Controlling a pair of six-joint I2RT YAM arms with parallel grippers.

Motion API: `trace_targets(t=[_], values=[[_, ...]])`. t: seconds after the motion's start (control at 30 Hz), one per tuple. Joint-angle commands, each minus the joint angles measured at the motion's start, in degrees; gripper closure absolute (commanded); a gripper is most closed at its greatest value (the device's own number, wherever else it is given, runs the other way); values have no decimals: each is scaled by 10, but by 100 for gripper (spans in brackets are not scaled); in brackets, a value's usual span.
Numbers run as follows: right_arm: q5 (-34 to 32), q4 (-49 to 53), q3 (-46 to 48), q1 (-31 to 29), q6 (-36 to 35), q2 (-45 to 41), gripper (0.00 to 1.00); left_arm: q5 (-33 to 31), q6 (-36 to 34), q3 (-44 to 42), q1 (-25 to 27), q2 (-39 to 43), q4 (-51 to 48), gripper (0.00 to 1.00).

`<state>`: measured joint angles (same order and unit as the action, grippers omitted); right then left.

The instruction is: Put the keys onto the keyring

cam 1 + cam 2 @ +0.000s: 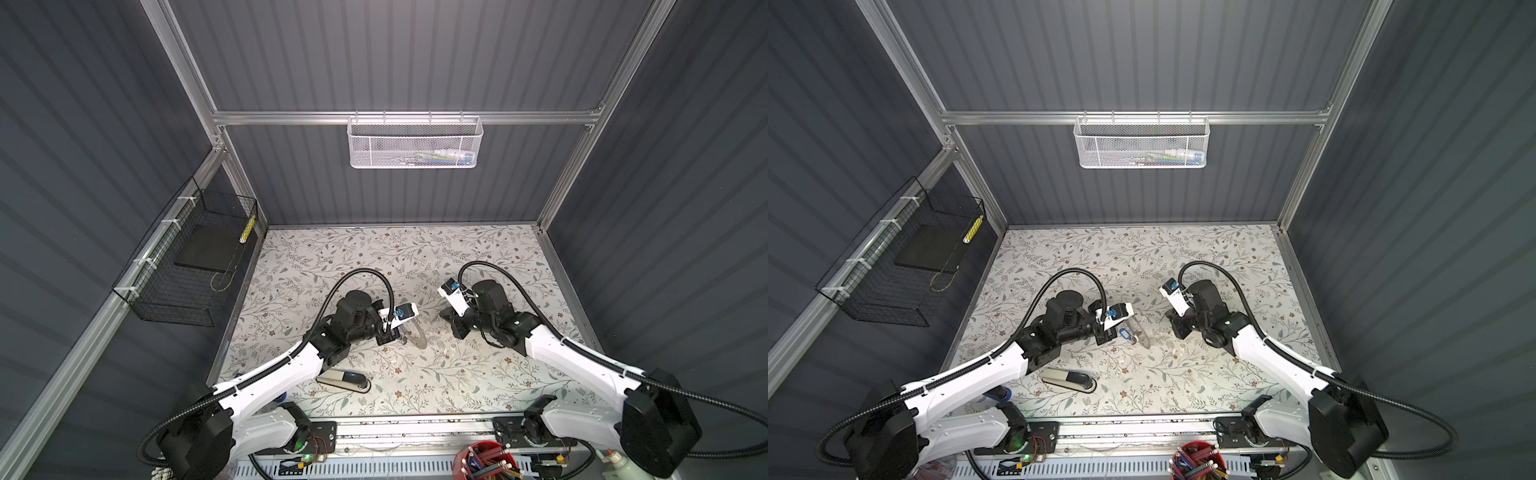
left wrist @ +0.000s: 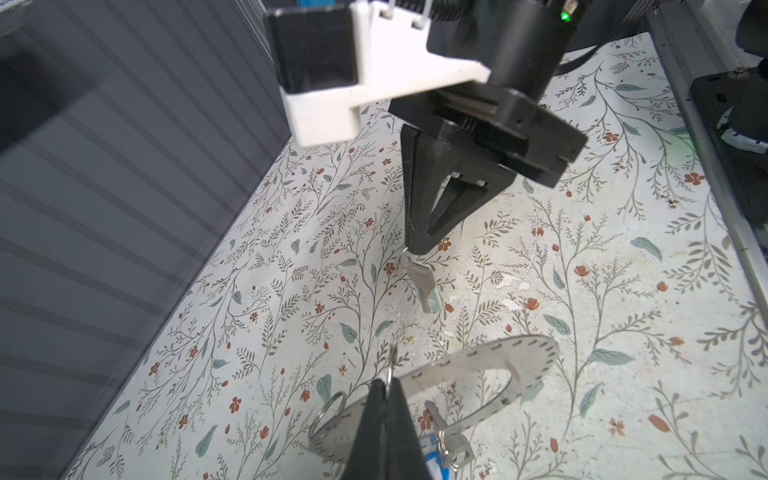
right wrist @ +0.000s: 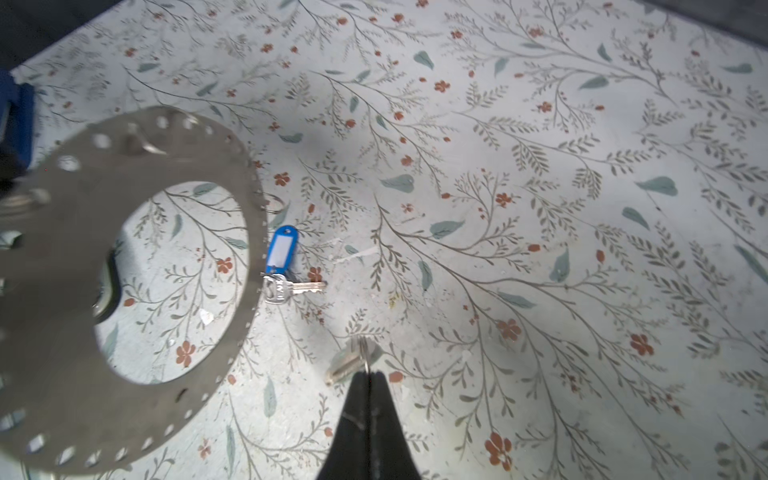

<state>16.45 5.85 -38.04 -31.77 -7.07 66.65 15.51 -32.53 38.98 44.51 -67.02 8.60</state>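
left pincer (image 2: pixel 384 384) pressed together on the keyring (image 2: pixel 519 353) edge, holding it tilted clear of the worktop (image 3: pixel 540 208). blue key (image 3: pixel 293 288) lies loose on the worktop. right of that, apart, right pincer (image 3: pixel 368 376) pinches the loop of the mint key (image 2: pixel 423 282); it dangles point-down. likely next: right arm carries it leftward to the rim.

The keyring (image 1: pixel 417 337) is held tilted above the desk (image 1: pixel 478 386), near its middle, by the left pincer (image 2: pixel 385 381). One key (image 3: pixel 291 287) lies on the desk at its 9 o'clock. A second key (image 2: pixel 422 279) is held by the right pincer (image 3: pixel 368 375) at 3 o'clock; a stapler (image 1: pixel 343 380) is placed at 7 o'clock.
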Motion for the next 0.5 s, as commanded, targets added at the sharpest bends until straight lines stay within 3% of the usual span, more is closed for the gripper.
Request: trace_targets(t=[0.0,0.27,0.47], values=[[57,-64,21,-6,-20,-47,100,20,-5,31,-4,-13,-4,100],[82,-46,26,-25,-4,-105,100,21,-9,65,-3,-55,-16,100],[86,-27,7,-43,-7,-97,100,29,1,92,-3,-72,-34,100]])
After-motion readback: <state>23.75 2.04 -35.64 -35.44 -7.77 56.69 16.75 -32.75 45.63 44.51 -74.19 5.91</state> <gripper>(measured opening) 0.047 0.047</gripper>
